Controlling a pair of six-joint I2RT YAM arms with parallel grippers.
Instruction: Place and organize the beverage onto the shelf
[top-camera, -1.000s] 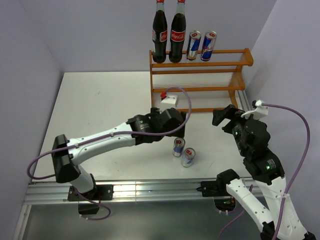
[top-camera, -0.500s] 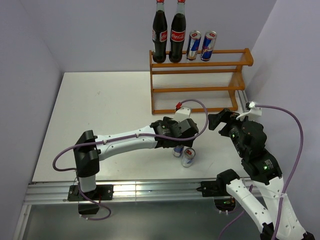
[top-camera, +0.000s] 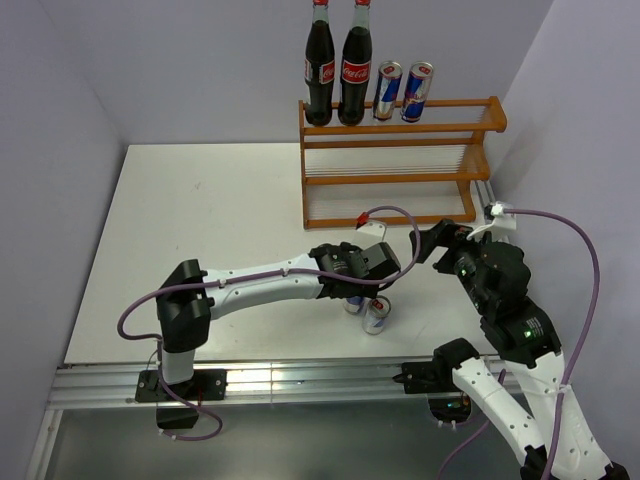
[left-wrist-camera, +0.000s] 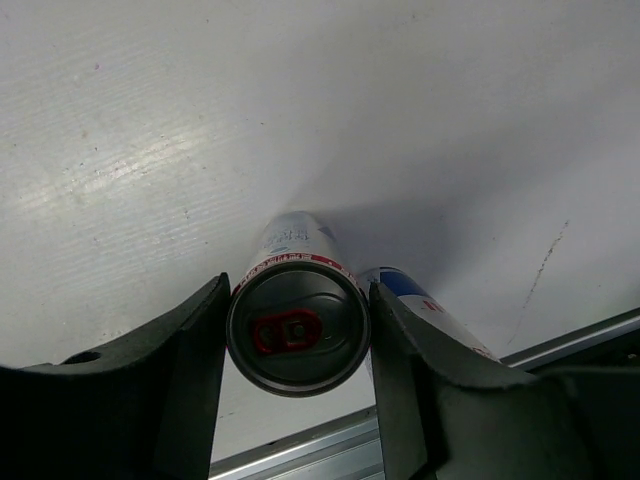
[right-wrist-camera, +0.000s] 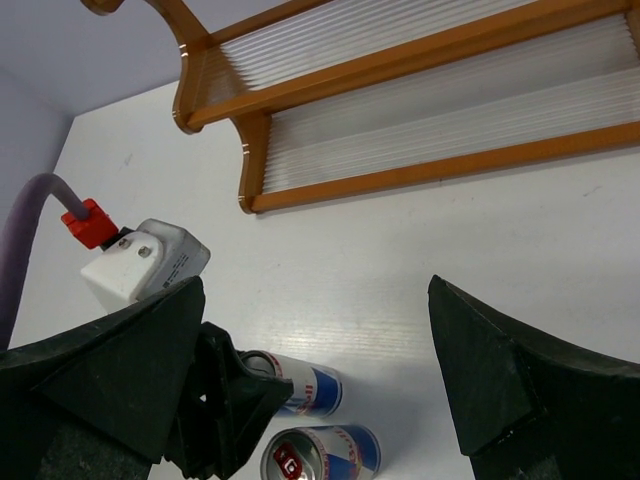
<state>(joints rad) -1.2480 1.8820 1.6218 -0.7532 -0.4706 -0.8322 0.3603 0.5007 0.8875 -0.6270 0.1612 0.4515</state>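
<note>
The shelf (top-camera: 400, 178) stands at the back right of the table. On its top tier stand two cola bottles (top-camera: 320, 70) (top-camera: 355, 70) and two blue-and-silver cans (top-camera: 388, 90) (top-camera: 417, 90). Two more cans stand upright on the table near the front. My left gripper (top-camera: 362, 288) is over one of them, and in the left wrist view its fingers (left-wrist-camera: 190, 370) press both sides of that can (left-wrist-camera: 297, 330). The other can (top-camera: 376, 314) stands right beside it, also seen as the second can (left-wrist-camera: 420, 305). My right gripper (right-wrist-camera: 315, 285) hangs open above the table with nothing in it.
The shelf's lower tier (right-wrist-camera: 440, 125) holds nothing. A metal rail (top-camera: 300, 380) runs along the table's near edge. Walls close in on the left, back and right. The left arm's purple cable (top-camera: 395, 215) loops just in front of the shelf.
The left arm has swung right and down over the two cans on the table, and its jaws have closed in on the left one. The right gripper has crept slightly left.
</note>
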